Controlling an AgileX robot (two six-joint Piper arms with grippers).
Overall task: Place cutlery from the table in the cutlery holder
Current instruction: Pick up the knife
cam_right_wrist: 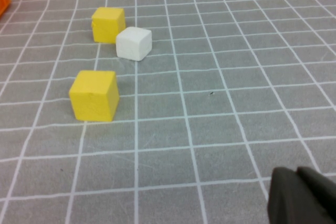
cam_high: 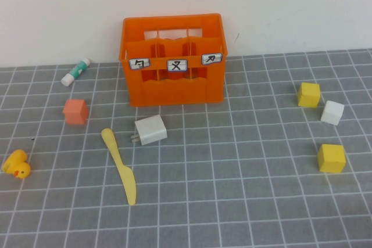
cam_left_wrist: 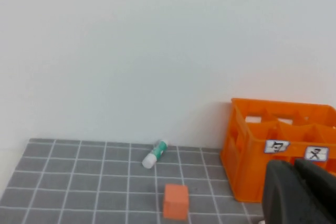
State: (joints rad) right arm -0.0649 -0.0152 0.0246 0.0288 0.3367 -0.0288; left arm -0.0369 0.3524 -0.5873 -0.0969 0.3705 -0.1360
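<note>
**Knife still on the tiles, both arms held back**

While neither arm shows in the high view, you can see the pale yellow knife (cam_high: pixel 120 166) lying flat on the table (cam_high: pixel 244 201), in front of the orange cutlery holder (cam_high: pixel 172 61) and well apart from it. A white charger (cam_high: pixel 151 130) sits between the two, just beside the knife's rounded handle end. An orange cube (cam_high: pixel 76 111), a glue stick (cam_high: pixel 76 72) and a rubber duck (cam_high: pixel 17 164) lie on the left; two yellow cubes (cam_high: pixel 331 158) and a white cube (cam_high: pixel 332 112) on the right.

From the left wrist, the left gripper (cam_left_wrist: pixel 299 195) is a dark shape with the holder just beyond it; its claw is clenched on nothing. The knife is out of that camera's sight.

From the right wrist, the right gripper (cam_right_wrist: pixel 304 195) hangs over bare tiles, the cubes well ahead of it; its claw is clenched on nothing too.

Your risks, as I judge them: a thin flat knife offers little edge to pinch, so it may slide, and a reach near the handle could knock the charger.
</note>
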